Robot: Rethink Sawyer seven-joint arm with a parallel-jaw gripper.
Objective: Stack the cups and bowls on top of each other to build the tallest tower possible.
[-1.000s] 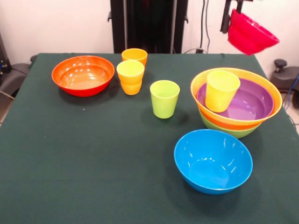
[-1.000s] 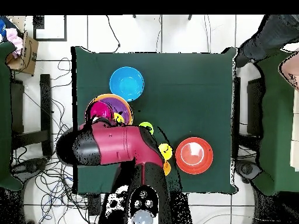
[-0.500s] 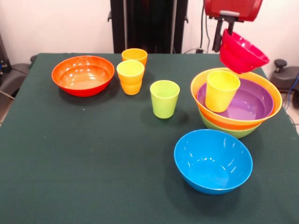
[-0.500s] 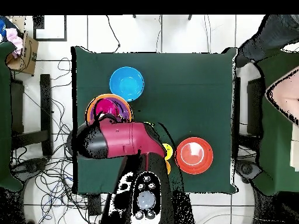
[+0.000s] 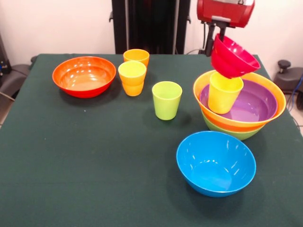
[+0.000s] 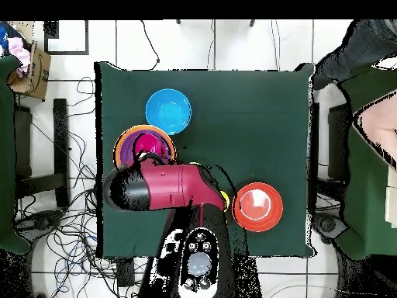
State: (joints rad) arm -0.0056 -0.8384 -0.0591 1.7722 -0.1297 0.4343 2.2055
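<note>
Pincer (image 5: 209, 43) gripping the small magenta-red bowl (image 5: 232, 57) by its rim, holding it tilted just above the yellow cup (image 5: 224, 92).

That yellow cup is standing in the purple bowl (image 5: 251, 101), which is nesting in the big orange bowl (image 5: 208, 80) on top of a lime green bowl (image 5: 236, 134), at the right side of the counter (image 5: 94, 161) in the front view. Blue bowl (image 5: 215, 163) is sitting alone nearer the camera, apart from the stack. Lime green cup (image 5: 166, 100) is standing mid-counter. Another yellow cup (image 5: 132, 73) is sitting in an orange cup (image 5: 133, 88), with a second orange cup (image 5: 136, 56) just behind. Red-orange bowl (image 5: 84, 76) is lying at the left. Overhead, the arm (image 6: 159, 188) is covering part of the stack.
</note>
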